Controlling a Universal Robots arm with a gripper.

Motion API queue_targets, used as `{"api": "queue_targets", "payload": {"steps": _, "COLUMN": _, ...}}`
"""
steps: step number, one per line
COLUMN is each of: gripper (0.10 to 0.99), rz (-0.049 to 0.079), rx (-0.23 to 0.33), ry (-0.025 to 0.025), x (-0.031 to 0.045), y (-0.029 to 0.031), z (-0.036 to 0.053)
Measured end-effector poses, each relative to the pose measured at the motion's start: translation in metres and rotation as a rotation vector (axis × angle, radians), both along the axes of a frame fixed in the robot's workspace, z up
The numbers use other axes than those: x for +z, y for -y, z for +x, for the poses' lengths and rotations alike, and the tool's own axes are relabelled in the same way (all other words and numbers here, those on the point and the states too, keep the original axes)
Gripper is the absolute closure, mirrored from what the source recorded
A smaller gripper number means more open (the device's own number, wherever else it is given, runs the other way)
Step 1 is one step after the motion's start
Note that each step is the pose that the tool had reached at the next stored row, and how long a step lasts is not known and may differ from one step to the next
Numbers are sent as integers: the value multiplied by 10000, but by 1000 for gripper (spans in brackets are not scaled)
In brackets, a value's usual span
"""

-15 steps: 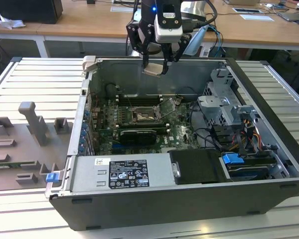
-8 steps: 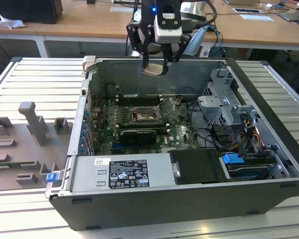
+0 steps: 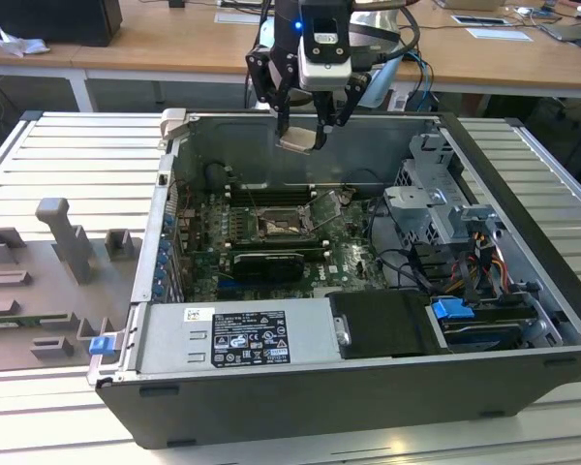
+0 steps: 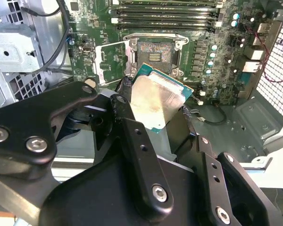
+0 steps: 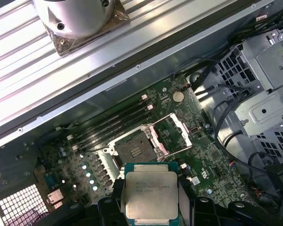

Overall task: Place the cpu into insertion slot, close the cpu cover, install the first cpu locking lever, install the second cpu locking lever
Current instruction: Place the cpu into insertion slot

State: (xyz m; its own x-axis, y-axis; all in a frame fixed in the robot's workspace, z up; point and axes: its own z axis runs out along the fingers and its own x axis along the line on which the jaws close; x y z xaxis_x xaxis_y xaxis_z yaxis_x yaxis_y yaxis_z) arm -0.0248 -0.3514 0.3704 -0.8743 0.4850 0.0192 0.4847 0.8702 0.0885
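While the gripper (image 3: pixel 300 136) hangs over the open computer case (image 3: pixel 271 397), its 2 fingers are clamped on opposite edges of the cpu (image 4: pixel 156 101). The cpu is in the air, well above the green board and apart from the insertion slot (image 5: pixel 134 149). The slot is bare, with its dark centre exposed. The cpu cover (image 5: pixel 172 132) stands flipped open just beside the slot.

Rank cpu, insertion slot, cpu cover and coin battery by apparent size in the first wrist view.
1. cpu, nearest the camera, so it looks inflated.
2. insertion slot and cpu cover, tilted open: they look alike, unranked.
3. coin battery, smallest.
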Motion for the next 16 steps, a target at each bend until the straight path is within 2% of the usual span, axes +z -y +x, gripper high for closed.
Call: {"api": "queue_targets", "payload": {"steps": 16, "gripper": 549, "rz": 2, "rx": -734, "ry": 1, "x": -17, "y": 0, "z": 0}}
